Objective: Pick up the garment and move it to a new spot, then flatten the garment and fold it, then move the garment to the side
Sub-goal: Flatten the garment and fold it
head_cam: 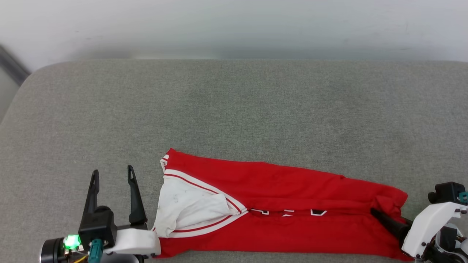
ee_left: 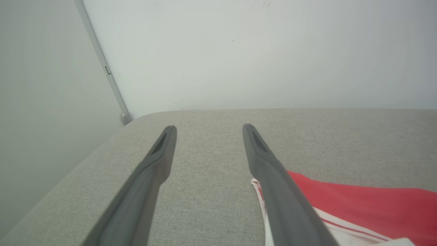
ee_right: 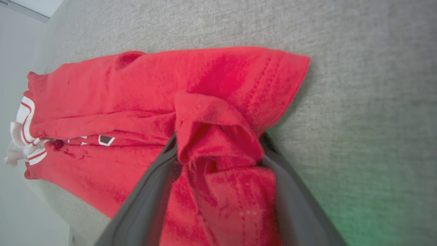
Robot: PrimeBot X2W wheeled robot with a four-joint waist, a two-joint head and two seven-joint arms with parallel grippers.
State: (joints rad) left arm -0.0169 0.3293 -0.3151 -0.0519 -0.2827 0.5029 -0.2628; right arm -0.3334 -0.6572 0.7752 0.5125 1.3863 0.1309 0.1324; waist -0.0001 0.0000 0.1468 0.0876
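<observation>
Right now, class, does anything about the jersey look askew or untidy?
Yes: one end of the red jersey is bunched between the open fingers of the right hand, and its white sleeve lies crumpled at the other end.

Red garment [head_cam: 292, 190], folded lengthwise into a long band, lying along near edge of grey cushion [head_cam: 234, 109], white sleeve with red-striped trim at left end, black white-outlined lettering peeking from the fold, right end bunched between the spread fingers of the right end effector [ee_right: 220, 140]
</observation>
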